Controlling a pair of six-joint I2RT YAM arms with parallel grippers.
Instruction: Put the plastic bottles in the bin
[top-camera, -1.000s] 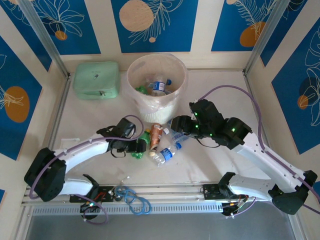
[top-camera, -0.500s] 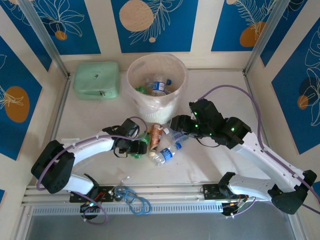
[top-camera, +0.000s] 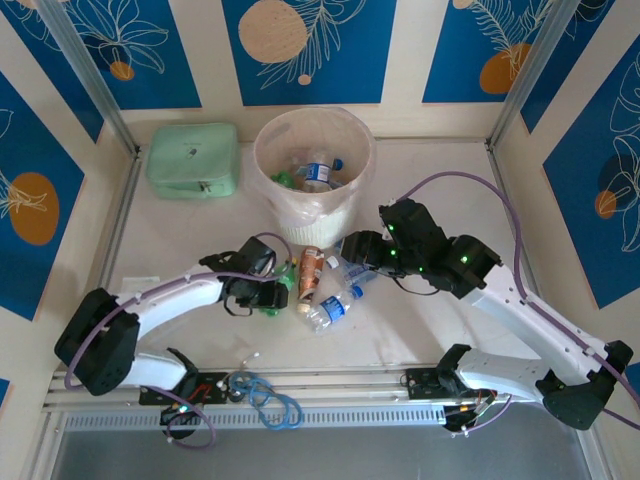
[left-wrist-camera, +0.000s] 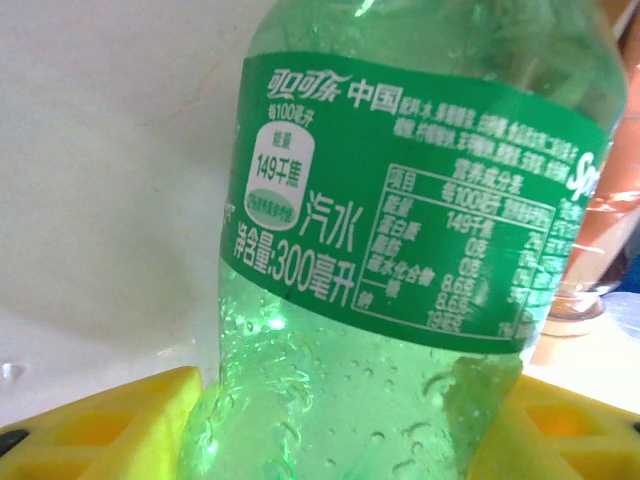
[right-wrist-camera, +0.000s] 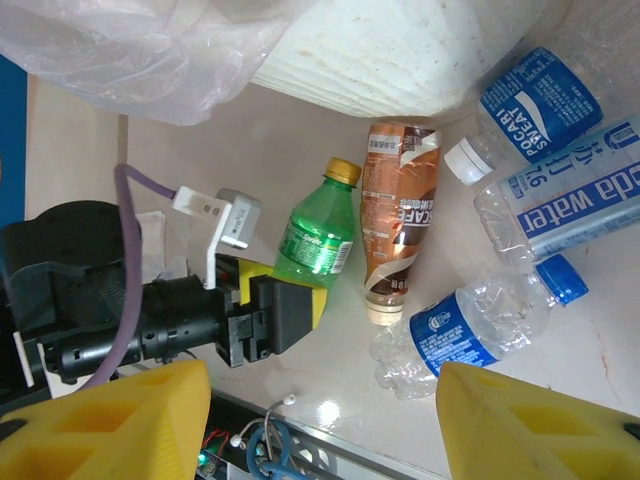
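Observation:
A green bottle (top-camera: 284, 289) with a yellow cap lies on the table just in front of the bin (top-camera: 262, 140). My left gripper (top-camera: 272, 295) is shut on its lower body. In the left wrist view the green bottle (left-wrist-camera: 400, 250) sits between both yellow fingers (left-wrist-camera: 110, 425), which press its sides. A brown-labelled bottle (right-wrist-camera: 398, 215) lies beside the green bottle (right-wrist-camera: 320, 240), with clear blue-labelled bottles (right-wrist-camera: 470, 325) to the right. My right gripper (right-wrist-camera: 325, 420) hangs open above them, holding nothing. Several bottles (top-camera: 318, 170) lie inside the bin.
A mint-green case (top-camera: 194, 158) stands left of the bin. A coiled blue cable (top-camera: 268, 395) lies on the front rail. The bin's loose plastic liner (right-wrist-camera: 130, 50) hangs over its side. Metal posts frame the table's back corners.
My left gripper has stayed at the green bottle and its fingers have closed against it. The right arm has stayed in place.

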